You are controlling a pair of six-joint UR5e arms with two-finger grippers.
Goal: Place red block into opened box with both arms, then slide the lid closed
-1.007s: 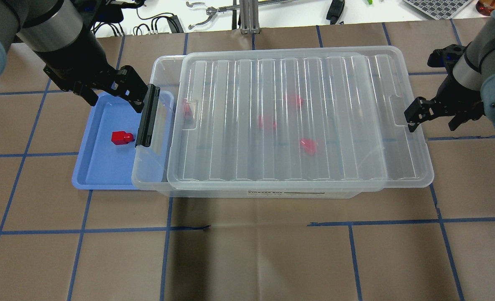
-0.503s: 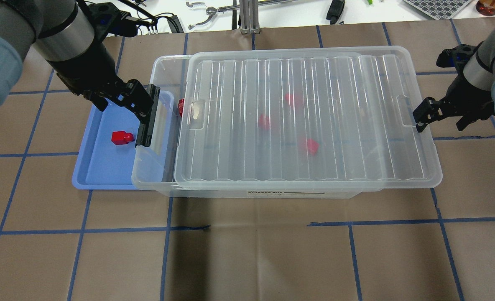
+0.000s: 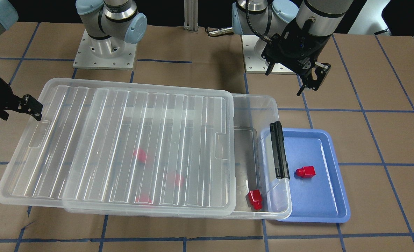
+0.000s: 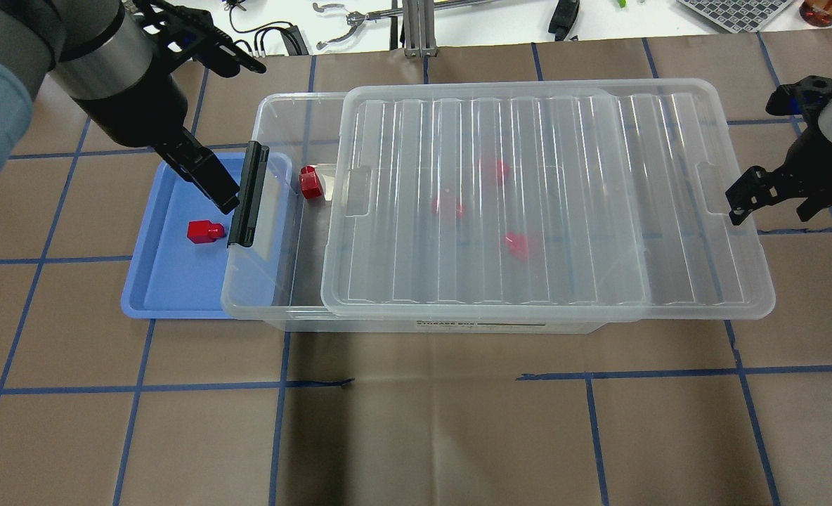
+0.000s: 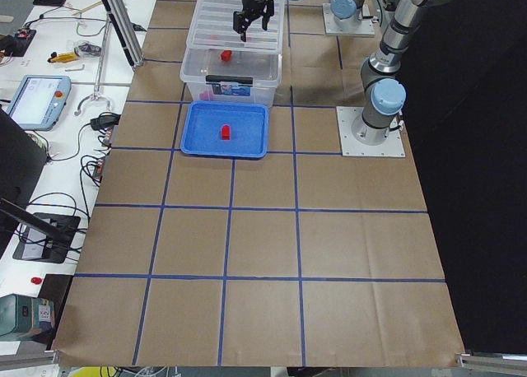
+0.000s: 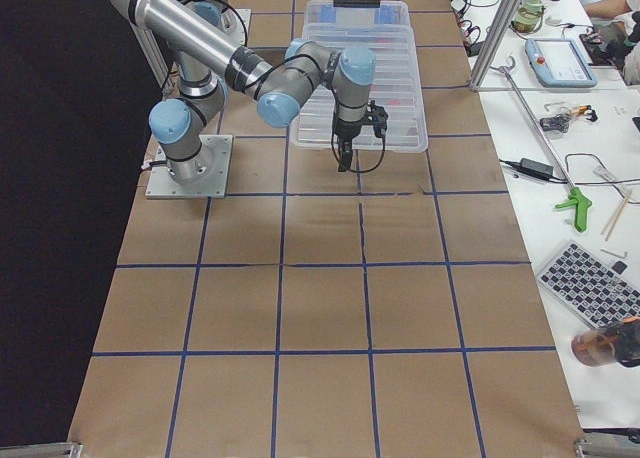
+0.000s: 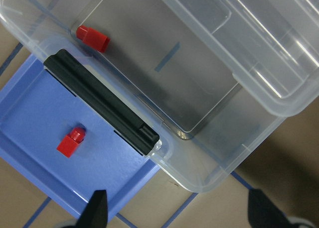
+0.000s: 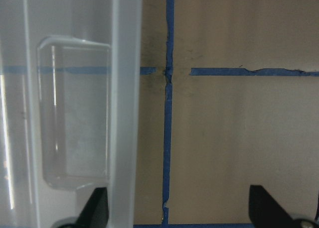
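Here, the lid (image 4: 528, 197) sits offset toward the robot's right, so a strip of the box (image 4: 258, 299) lies uncovered at its latched end. 1 red block (image 4: 310, 183) lies in that strip, by the wall farthest from the robot. A spare red block (image 4: 205, 230) rests on the blue tray (image 4: 170, 281) alongside. The left gripper (image 7: 177, 215) hangs empty near the latch, its fingers apart. The right gripper (image 4: 771, 209), also spread, straddles the lid's end rim.

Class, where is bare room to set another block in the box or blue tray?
Free: the box floor between the uncovered red block and the robot-side wall; the blue tray, robot-side of its block. Crowded: under the lid.
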